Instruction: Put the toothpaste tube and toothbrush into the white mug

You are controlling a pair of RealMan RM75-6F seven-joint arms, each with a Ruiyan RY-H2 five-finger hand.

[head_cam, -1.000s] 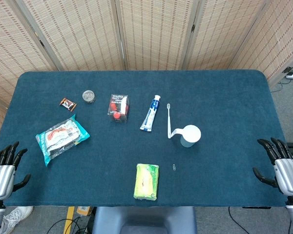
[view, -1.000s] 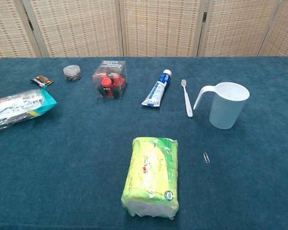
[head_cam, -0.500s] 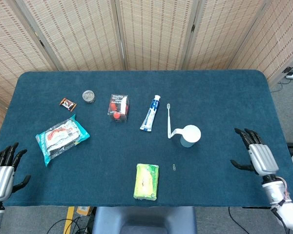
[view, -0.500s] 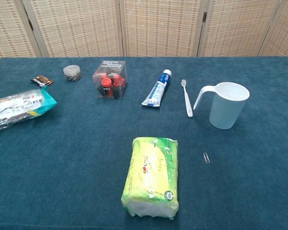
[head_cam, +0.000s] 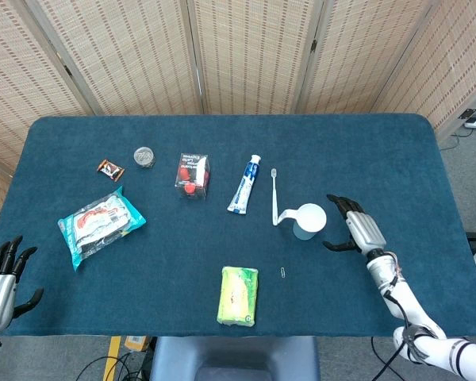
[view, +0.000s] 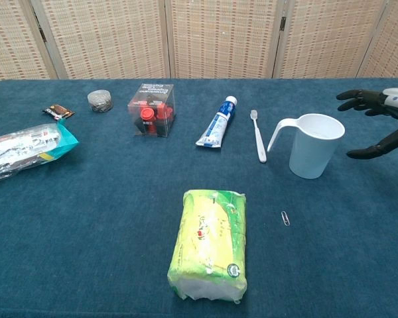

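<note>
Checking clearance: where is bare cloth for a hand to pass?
Free: the near strip between the green pack and the snack bag; also the far edge behind the toothpaste tube. Crowded: toothbrush, white mug and right hand sit close together.

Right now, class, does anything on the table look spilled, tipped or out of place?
Nothing stands out: the white plastic mug stands upright, and the blue-and-white toothpaste tube and white toothbrush lie flat beside it.
</note>
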